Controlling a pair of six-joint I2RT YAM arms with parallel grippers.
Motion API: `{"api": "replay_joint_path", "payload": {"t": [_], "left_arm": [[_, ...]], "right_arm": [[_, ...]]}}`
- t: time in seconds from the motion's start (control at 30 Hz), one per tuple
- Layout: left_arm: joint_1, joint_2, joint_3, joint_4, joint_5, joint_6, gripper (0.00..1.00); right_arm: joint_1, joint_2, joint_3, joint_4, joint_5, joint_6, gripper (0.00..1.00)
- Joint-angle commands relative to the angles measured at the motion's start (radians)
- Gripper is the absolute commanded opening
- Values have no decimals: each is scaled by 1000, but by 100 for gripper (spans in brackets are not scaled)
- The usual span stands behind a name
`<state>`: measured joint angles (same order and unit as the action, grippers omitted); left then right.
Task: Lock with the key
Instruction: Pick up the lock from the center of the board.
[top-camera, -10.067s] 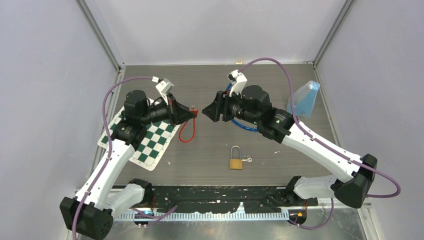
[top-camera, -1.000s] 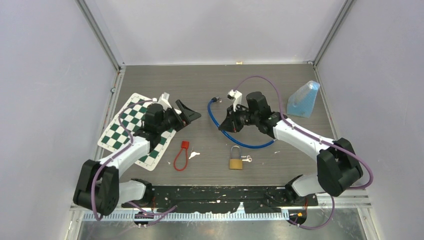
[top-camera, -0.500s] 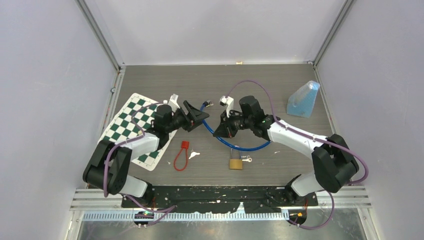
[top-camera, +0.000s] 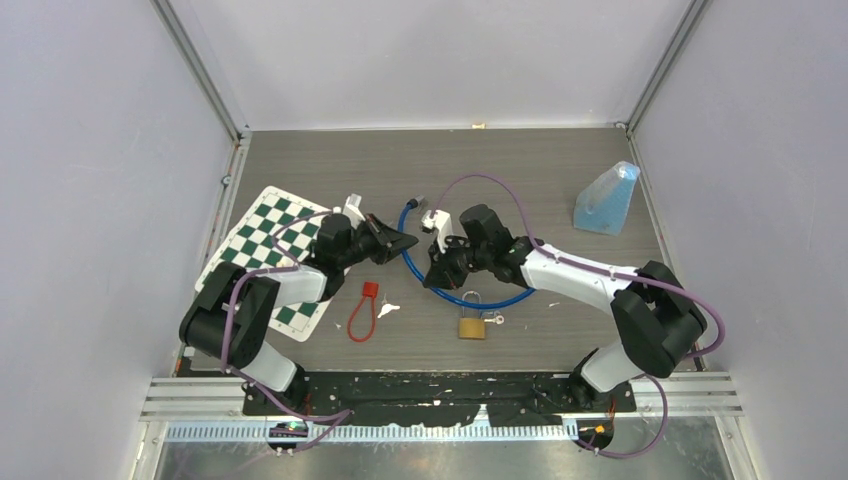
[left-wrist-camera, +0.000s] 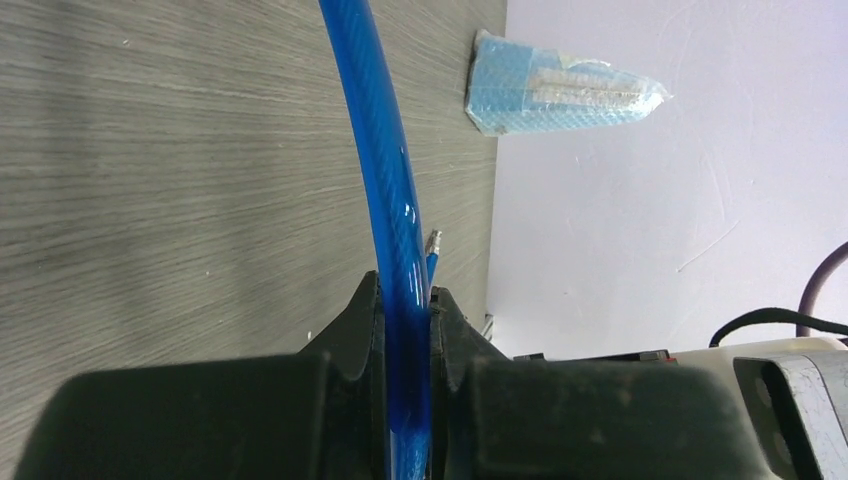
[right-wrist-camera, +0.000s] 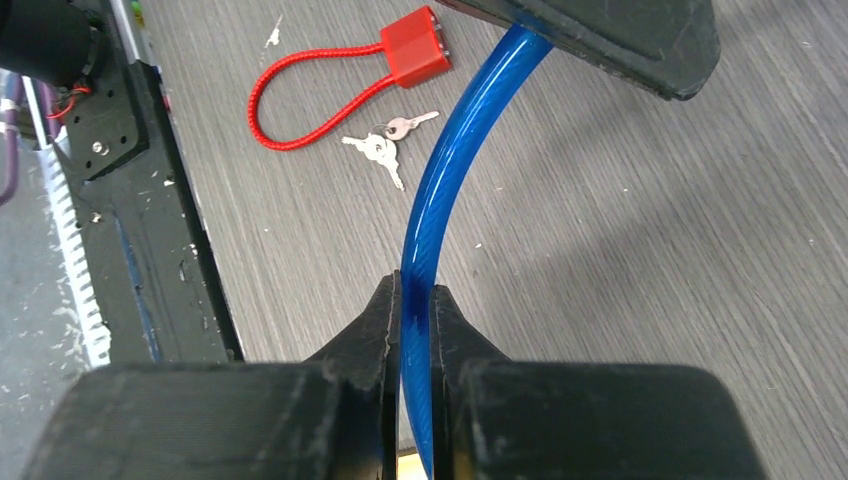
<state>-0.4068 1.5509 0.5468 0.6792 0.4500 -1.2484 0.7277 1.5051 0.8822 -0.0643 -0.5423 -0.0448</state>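
A blue cable lock (top-camera: 478, 300) loops over the table's middle, and both grippers hold it. My left gripper (top-camera: 405, 240) is shut on the cable (left-wrist-camera: 385, 180) near its upper end. Below and to the right, my right gripper (top-camera: 437, 272) is shut on the same cable (right-wrist-camera: 450, 180). The two grips are close together. A red cable lock (top-camera: 360, 310) lies left of centre, its red body (right-wrist-camera: 415, 45) beside two small silver keys (right-wrist-camera: 385, 150). A brass padlock (top-camera: 472, 322) lies in front with a key (top-camera: 493, 318) at its right side.
A green-and-white checkered mat (top-camera: 260, 250) lies under the left arm. A blue plastic bag (top-camera: 607, 200) stands at the back right, also in the left wrist view (left-wrist-camera: 560, 95). Grey walls close in both sides and the back.
My left gripper has moved right and shut on the blue cable. My right gripper has carried its part of the cable leftward, toward the left gripper.
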Motion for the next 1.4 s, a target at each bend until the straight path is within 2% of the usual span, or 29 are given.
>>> {"api": "replay_joint_path", "payload": {"t": [0.0, 0.03, 0.1, 0.13, 0.17, 0.2, 0.23, 0.3, 0.37, 0.53, 0.63, 0.73, 0.8, 0.87, 0.9, 1.0, 1.13, 1.3, 1.37], "left_arm": [[-7, -35, 1, 97, -16, 44, 0], [-7, -39, 4, 91, -18, 52, 0], [-10, -54, 10, 78, -22, 73, 0], [-13, -63, 12, 73, -25, 83, 0], [-16, -72, 14, 72, -26, 94, 0], [-19, -84, 16, 63, -29, 115, 0], [-23, -97, 19, 46, -35, 136, 0], [-30, -130, 28, -3, -48, 192, 0], [-41, -169, 33, -53, -71, 247, 0], [-72, -270, 49, -126, -109, 376, 0], [-115, -323, 56, -168, -135, 470, 0], [-158, -377, 44, -173, -174, 555, 0], [-181, -411, 34, -173, -212, 583, 0], [-196, -438, 25, -173, -248, 592, 0], [-202, -452, 21, -166, -255, 596, 0], [-212, -492, -5, -158, -296, 602, 0], [-213, -540, -30, -167, -296, 632, 0], [-214, -575, -52, -168, -245, 683, 0], [-213, -587, -58, -167, -229, 703, 0]], "right_arm": [[13, -12, 51, 11, 101, -9, 7], [13, -15, 55, 9, 124, -1, 11], [14, -24, 60, 10, 135, 16, 29], [13, -29, 53, 25, 136, 23, 47], [14, -48, 45, 38, 137, 26, 60], [13, -59, 22, 75, 141, 40, 65], [13, -86, 10, 121, 153, 42, 74], [12, -127, -22, 164, 161, 79, 85], [7, -162, -40, 192, 170, 116, 88], [-41, -241, -75, 287, 159, 269, 90], [-76, -269, -77, 356, 207, 476, 89], [-80, -245, -32, 345, 271, 656, 85], [-80, -207, 8, 334, 256, 795, 83], [-67, -182, 20, 417, 252, 912, 82], [-47, -172, 30, 427, 265, 923, 82], [-10, -139, 89, 388, 314, 907, 67], [-5, -108, 142, 376, 332, 898, 55], [-5, -60, 190, 357, 275, 871, 57], [-5, -40, 210, 352, 239, 868, 54]]}}
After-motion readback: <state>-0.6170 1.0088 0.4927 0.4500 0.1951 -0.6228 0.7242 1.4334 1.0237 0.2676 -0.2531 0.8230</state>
